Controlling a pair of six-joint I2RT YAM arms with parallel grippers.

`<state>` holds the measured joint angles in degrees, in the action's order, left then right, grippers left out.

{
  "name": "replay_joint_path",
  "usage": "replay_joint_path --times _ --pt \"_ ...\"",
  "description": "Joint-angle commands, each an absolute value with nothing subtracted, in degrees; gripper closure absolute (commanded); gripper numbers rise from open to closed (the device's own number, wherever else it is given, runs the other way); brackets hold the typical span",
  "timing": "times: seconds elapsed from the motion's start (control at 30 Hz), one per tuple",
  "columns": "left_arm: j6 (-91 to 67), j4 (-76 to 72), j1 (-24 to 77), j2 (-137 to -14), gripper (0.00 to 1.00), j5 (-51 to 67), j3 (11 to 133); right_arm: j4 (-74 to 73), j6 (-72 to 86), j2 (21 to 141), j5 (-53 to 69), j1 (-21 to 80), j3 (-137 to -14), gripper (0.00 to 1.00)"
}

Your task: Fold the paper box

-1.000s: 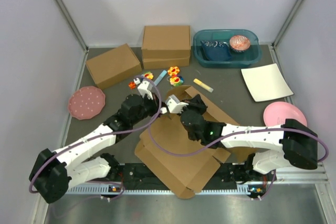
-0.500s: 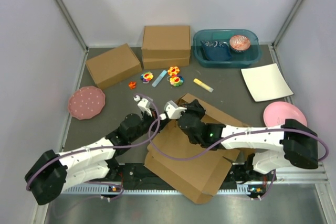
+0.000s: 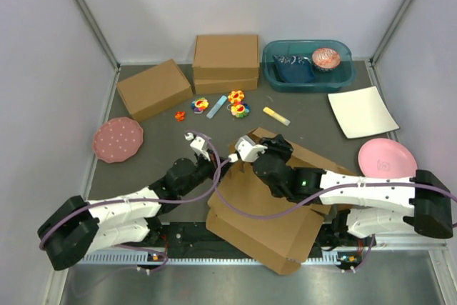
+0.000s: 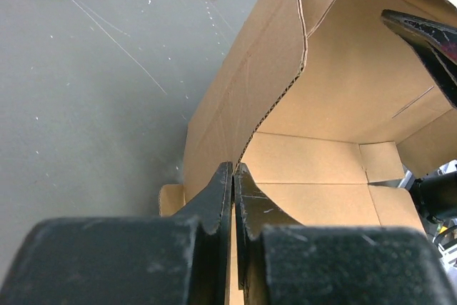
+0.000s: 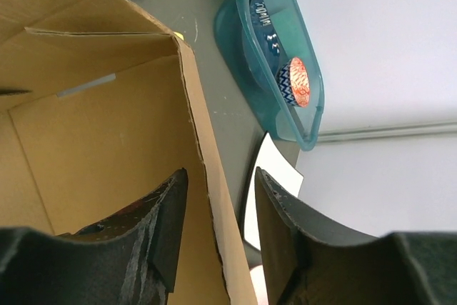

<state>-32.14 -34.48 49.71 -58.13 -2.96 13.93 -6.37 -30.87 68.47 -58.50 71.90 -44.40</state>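
The paper box [image 3: 264,212] is a brown cardboard sheet with raised walls, lying near the table's front edge. My left gripper [image 3: 218,168] is at its left wall. In the left wrist view the jaws [image 4: 233,173] are shut on the edge of that upright wall [image 4: 243,91]. My right gripper [image 3: 275,146] is at the far wall. In the right wrist view it [image 5: 218,183] is open, with the wall's edge [image 5: 203,141] between the two fingers and not pinched. A right finger [image 4: 428,41] shows over the box floor.
A small angled brown box [image 3: 153,88] and a taller brown box [image 3: 226,62] stand at the back. A teal tub [image 3: 307,64] is back right, a white sheet [image 3: 363,111] and pink plate [image 3: 387,158] right. Another pink plate [image 3: 118,139] lies left. Small toys [image 3: 235,103] and a yellow stick [image 3: 276,116] lie beyond the box.
The paper box has shifted to the right and its left wall has come down a little. My left gripper has drawn back toward the near edge with the wall. My right arm has moved right.
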Motion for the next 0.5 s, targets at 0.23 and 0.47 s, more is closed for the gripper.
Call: replay_joint_path --times 0.23,0.47 --pt "-30.7 -40.3 50.7 -61.3 1.0 -4.4 10.5 -13.1 -27.3 63.1 -54.7 70.0 -46.6 0.58" --pt "-30.9 -41.8 51.2 -62.5 1.0 -4.6 9.7 -16.9 -24.3 62.6 -52.8 69.4 -46.2 0.88"
